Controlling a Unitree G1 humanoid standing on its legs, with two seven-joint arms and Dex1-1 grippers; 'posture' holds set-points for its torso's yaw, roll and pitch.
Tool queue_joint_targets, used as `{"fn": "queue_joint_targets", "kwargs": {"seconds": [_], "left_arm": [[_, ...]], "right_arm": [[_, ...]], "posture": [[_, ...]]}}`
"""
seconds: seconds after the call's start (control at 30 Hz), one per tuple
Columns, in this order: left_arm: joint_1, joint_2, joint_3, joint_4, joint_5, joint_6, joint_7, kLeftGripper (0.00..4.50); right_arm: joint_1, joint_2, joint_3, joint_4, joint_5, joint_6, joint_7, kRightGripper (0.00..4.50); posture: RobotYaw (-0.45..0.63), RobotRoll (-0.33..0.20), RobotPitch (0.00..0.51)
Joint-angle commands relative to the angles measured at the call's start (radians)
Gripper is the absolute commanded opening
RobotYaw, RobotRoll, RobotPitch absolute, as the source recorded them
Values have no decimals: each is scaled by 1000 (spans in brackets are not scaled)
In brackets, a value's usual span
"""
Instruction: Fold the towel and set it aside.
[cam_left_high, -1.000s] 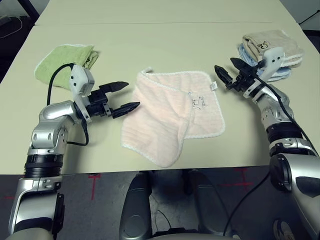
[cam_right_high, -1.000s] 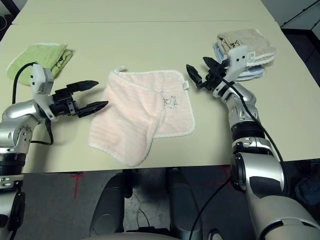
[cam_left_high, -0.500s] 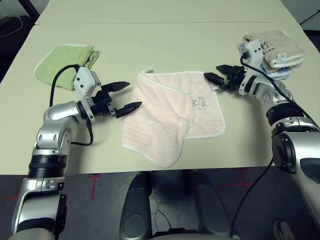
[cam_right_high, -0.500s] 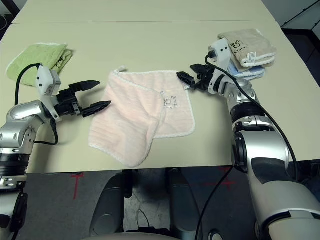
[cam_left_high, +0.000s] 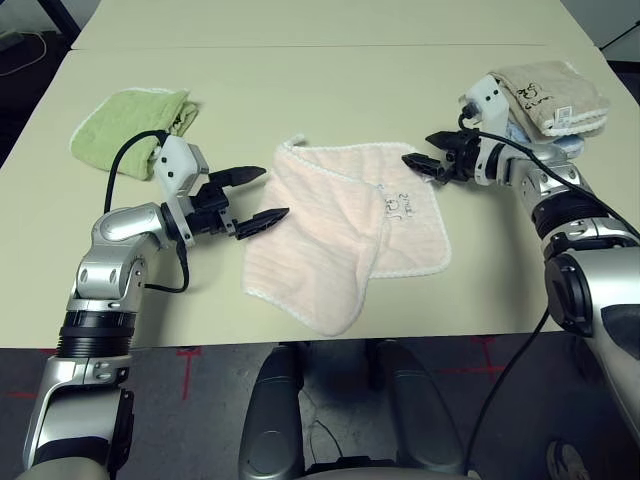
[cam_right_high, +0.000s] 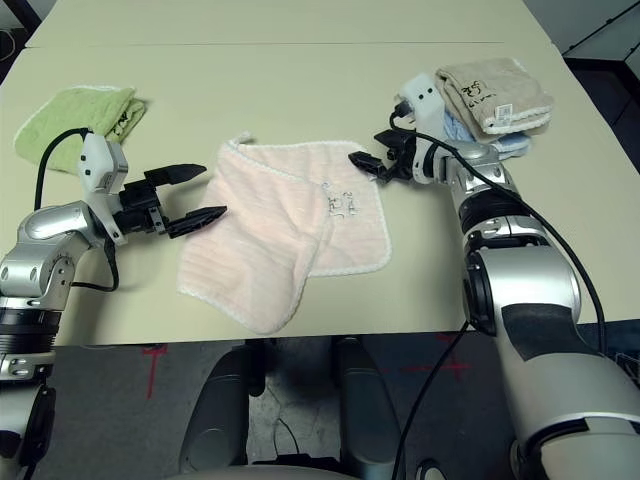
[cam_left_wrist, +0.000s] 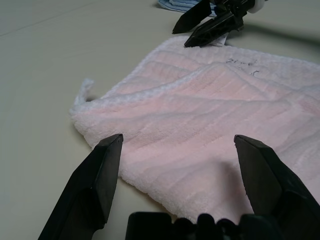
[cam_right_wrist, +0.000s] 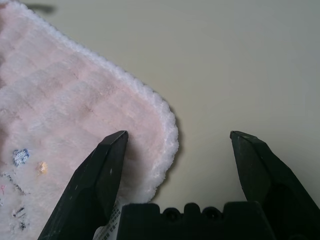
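Observation:
The pale pink towel (cam_left_high: 345, 235) lies in the middle of the table, its near left part folded over toward the front. A dark embroidered mark (cam_left_high: 398, 203) and a white tag sit near its far right corner. My left gripper (cam_left_high: 274, 192) is open, low over the table at the towel's left edge (cam_left_wrist: 150, 145), fingers pointing at it. My right gripper (cam_left_high: 418, 150) is open at the far right corner, and that corner (cam_right_wrist: 150, 125) lies between its fingers. The left wrist view shows the right gripper (cam_left_wrist: 200, 22) beyond the towel.
A green folded towel (cam_left_high: 125, 120) lies at the far left. A beige folded towel (cam_left_high: 550, 90) rests on a light blue one at the far right, just behind my right wrist. The table's front edge runs close below the pink towel.
My right gripper has swung left and down from beside the beige stack to the towel's far right corner. My left gripper has edged a little closer to the towel's left edge.

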Motion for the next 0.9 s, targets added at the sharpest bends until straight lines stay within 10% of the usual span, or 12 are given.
{"fn": "queue_joint_targets", "kwargs": {"seconds": [0.03, 0.33, 0.9], "left_arm": [[6, 3, -20, -27, 5, 10, -12, 4500], [-6, 0, -31, -27, 3, 18, -16, 4500], [-29, -27, -50, 18, 17, 1, -14, 4500]], "right_arm": [[8, -5, 14, 41, -26, 39, -10, 3515], [-6, -15, 16, 42, -32, 49, -8, 111], [9, -10, -143, -19, 114, -100, 3, 15]], "posture": [[64, 0, 264], [56, 0, 263], [20, 0, 250]]}}
